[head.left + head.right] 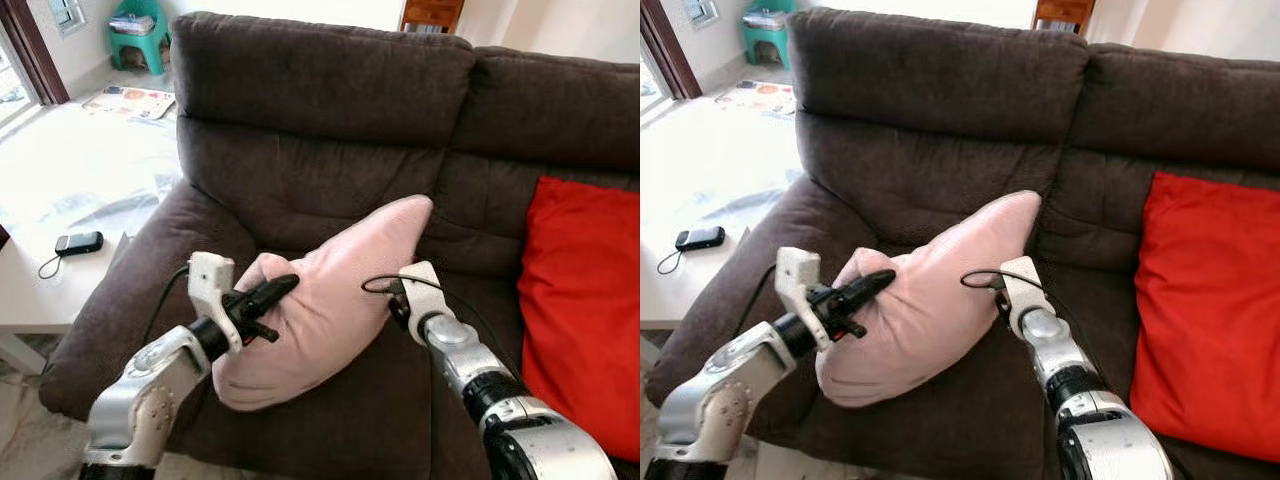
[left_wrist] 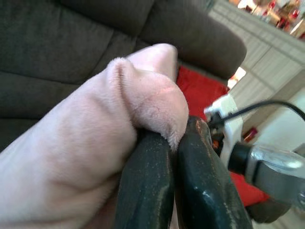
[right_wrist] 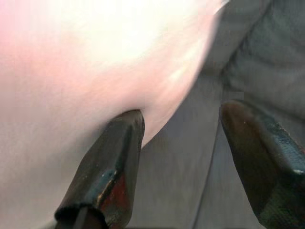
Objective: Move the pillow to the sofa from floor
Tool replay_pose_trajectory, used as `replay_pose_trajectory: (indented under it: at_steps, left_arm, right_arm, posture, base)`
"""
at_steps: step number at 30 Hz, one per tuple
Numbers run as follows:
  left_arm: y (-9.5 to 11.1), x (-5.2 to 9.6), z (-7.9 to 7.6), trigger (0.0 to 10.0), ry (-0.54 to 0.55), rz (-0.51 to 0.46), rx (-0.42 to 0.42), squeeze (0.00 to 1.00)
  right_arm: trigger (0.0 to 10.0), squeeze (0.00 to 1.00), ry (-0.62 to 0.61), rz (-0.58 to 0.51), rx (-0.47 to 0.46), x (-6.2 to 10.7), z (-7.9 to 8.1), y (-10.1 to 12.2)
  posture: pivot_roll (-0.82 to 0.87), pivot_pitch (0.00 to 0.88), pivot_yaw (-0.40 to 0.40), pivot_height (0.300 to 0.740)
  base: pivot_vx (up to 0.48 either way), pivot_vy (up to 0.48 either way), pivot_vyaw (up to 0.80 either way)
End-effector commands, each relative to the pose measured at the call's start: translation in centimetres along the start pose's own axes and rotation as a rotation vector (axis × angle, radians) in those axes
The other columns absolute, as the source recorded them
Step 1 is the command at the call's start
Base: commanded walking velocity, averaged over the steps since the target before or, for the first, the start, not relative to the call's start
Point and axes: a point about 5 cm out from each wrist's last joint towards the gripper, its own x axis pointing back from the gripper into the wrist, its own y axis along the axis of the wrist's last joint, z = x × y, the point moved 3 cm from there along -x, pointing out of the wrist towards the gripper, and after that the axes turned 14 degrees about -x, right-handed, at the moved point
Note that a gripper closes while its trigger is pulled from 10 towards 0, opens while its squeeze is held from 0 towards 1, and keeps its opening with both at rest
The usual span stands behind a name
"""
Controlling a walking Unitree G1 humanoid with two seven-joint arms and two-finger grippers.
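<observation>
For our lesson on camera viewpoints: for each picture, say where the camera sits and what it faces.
Left eye, head: looks down at sofa, pink pillow, both arms.
Right eye, head: same scene, red cushion.
Left wrist: along left pincer, shut on pillow.
Right wrist: along right pincer, open beside pillow.
Every view shares the pillow.
</observation>
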Motion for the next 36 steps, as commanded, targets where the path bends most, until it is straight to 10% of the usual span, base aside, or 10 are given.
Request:
replay_pose_trajectory:
  at_steps: [1,11,26,31,36]
  left_arm:
    - [2.3,0.1,-1.2,10.0,-0.079,-0.091,-0.020,0.00]
    - [1.2,1.1,-1.0,10.0,-0.084,-0.044,-0.034,0.00]
    - [-2.7,4.2,9.0,10.0,0.598,0.028,-0.039,0.00]
    - [-2.1,8.5,13.0,10.0,0.981,-0.013,-0.106,0.00]
    - [-2.1,10.0,13.5,10.0,1.077,-0.036,-0.139,0.00]
  right_arm:
    - [10.0,0.00,0.010,-0.065,-0.024,-0.1,0.3,1.5]
    - [10.0,0.00,0.069,-0.171,-0.040,-0.1,1.2,3.3]
    - [10.0,0.00,0.002,-0.081,-0.033,1.0,-1.0,-2.7]
    - [10.0,0.00,-0.030,-0.043,-0.045,1.7,-2.2,-5.1]
    - [10.0,0.00,-0.042,-0.010,-0.042,2.3,-2.7,-6.7]
  posture:
    - [0.13,0.061,-0.105,0.740]
    - [0.12,0.064,-0.106,0.740]
    - [0.10,0.068,-0.098,0.740]
    - [0.10,0.069,-0.095,0.740]
    - [0.10,0.071,-0.096,0.740]
  base:
    - [0.000,0.000,0.00]
    - [0.000,0.000,0.00]
    - [0.000,0.000,0.00]
    - [0.000,0.000,0.00]
    - [0.000,0.000,0.00]
